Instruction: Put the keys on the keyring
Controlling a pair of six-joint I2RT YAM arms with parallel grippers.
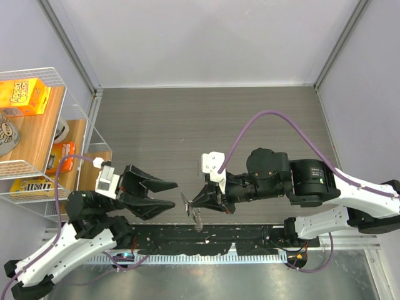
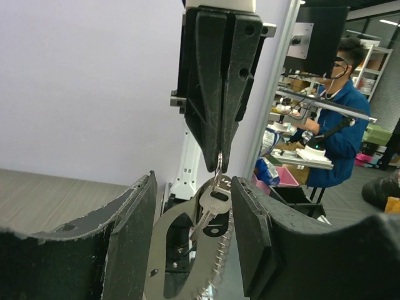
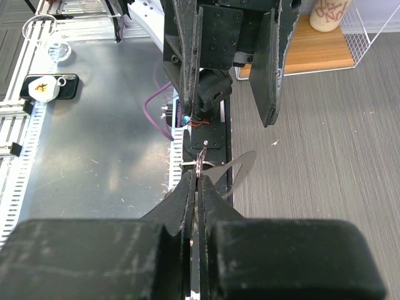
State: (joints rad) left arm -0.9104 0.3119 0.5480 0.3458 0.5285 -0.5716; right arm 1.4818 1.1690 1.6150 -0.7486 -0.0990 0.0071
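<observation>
Two pincers facing: right pincer (image 1: 194, 201) clamped on keyring (image 1: 196, 216), key (image 2: 207, 208) dangling; left pincer (image 1: 174, 194) wide apart.

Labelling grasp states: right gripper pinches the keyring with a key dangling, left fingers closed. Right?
No. The left gripper's fingers are open, spread either side of the dangling key, per the left wrist view. The right gripper does pinch the keyring.
</observation>
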